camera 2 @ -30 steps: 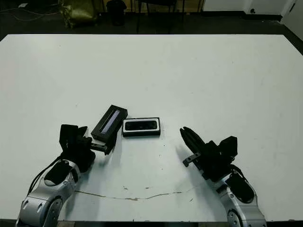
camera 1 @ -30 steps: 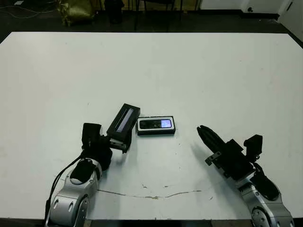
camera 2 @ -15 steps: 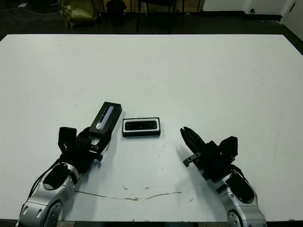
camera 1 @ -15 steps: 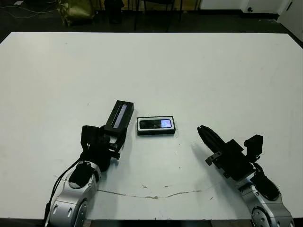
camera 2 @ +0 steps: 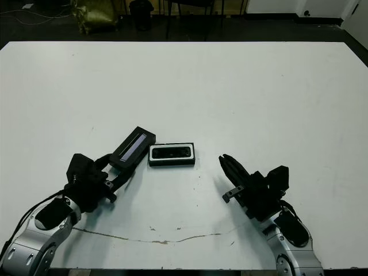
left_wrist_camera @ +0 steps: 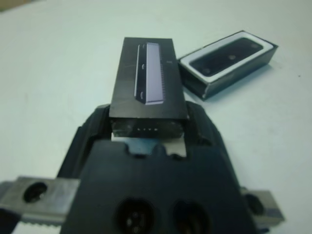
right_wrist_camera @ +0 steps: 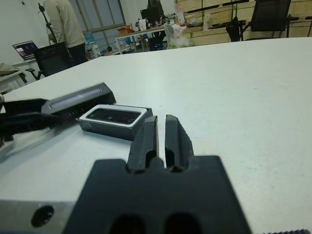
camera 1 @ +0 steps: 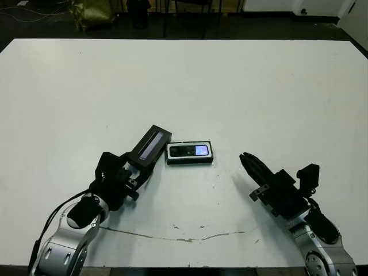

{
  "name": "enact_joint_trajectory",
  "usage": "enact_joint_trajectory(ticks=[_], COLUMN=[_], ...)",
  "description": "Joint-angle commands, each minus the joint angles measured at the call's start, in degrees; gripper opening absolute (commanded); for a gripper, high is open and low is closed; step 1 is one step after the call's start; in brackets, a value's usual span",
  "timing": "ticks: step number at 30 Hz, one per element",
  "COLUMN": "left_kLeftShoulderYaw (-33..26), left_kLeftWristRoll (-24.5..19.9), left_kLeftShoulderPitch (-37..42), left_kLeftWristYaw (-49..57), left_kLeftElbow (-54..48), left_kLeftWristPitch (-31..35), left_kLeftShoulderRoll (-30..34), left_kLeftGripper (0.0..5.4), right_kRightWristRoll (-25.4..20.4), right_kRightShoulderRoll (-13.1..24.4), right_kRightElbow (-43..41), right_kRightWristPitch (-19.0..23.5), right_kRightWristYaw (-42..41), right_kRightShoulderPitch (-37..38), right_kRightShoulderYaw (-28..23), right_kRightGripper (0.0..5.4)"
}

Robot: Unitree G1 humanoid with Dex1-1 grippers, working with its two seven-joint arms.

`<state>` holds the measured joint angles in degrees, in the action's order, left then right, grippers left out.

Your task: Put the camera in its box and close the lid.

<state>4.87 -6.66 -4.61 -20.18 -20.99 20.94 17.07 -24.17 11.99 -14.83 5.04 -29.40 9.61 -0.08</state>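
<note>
The lid (camera 1: 150, 145), a flat black cover with a greyish-purple stripe, is tilted above the table with its far end next to the box's left end. My left gripper (camera 1: 133, 170) is shut on its near end; in the left wrist view the fingers (left_wrist_camera: 95, 127) clamp both sides of the lid (left_wrist_camera: 148, 78). On the table lies the box (camera 1: 189, 160), white-lined, with the camera (camera 1: 190, 150) lying inside it. The box (left_wrist_camera: 253, 62) also shows in the left wrist view. My right gripper (camera 1: 248, 162) hovers to the right of the box, shut and holding nothing.
A thin crack line (camera 1: 184, 237) runs across the table near its front edge. Beyond the table a person (right_wrist_camera: 63, 24) stands by a dark chair (right_wrist_camera: 51, 59), with desks and shelves further back. The far table edge (camera 1: 184, 39) borders dark floor.
The left arm has swung its forearm to the left. The lid in its grip has swung so its far end points more to the right, close to the box. The right arm has not moved.
</note>
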Motion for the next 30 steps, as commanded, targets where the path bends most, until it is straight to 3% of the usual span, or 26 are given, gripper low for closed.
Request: enact_joint_trajectory(ticks=[1, 7, 13, 19, 30], left_kLeftShoulderYaw=[-4.64, -10.74, -8.89, -2.79, 6.29], left_kLeftWristRoll=[-1.69, -7.70, -12.38, -11.93, -8.74], left_kLeftShoulderPitch=[3.59, 13.65, 22.37, 29.65, 38.13], left_kLeftWristYaw=[-3.11, -12.63, -24.06, -33.85, -46.10], left_kLeftElbow=[1.36, 4.43, 10.87, 18.03, 29.52], left_kLeftWristPitch=[-1.80, -0.08, 5.16, 6.00, 0.92], left_kLeftShoulderRoll=[4.10, 12.69, 19.06, 21.98, 19.73], left_kLeftGripper=[2.26, 2.26, 2.26, 2.26, 2.26], right_kRightWristRoll=[0.30, 0.24, 0.36, 0.66, -0.14], right_kRightShoulderRoll=[-0.19, -0.58, -0.55, -0.44, 0.39], right_kRightElbow=[0.57, 1.69, 0.73, 1.65, -0.74], right_kRightWristPitch=[0.45, -0.40, 0.89, -0.36, 3.82], right_kRightWristYaw=[0.48, -0.25, 0.67, -0.20, 1.57], right_kRightShoulderPitch=[0.90, 0.55, 0.83, 0.42, -0.22], right_kRightShoulderYaw=[-0.11, -0.03, -0.06, -0.41, -2.02], right_kRightGripper=[0.00, 0.00, 0.00, 0.00, 0.00])
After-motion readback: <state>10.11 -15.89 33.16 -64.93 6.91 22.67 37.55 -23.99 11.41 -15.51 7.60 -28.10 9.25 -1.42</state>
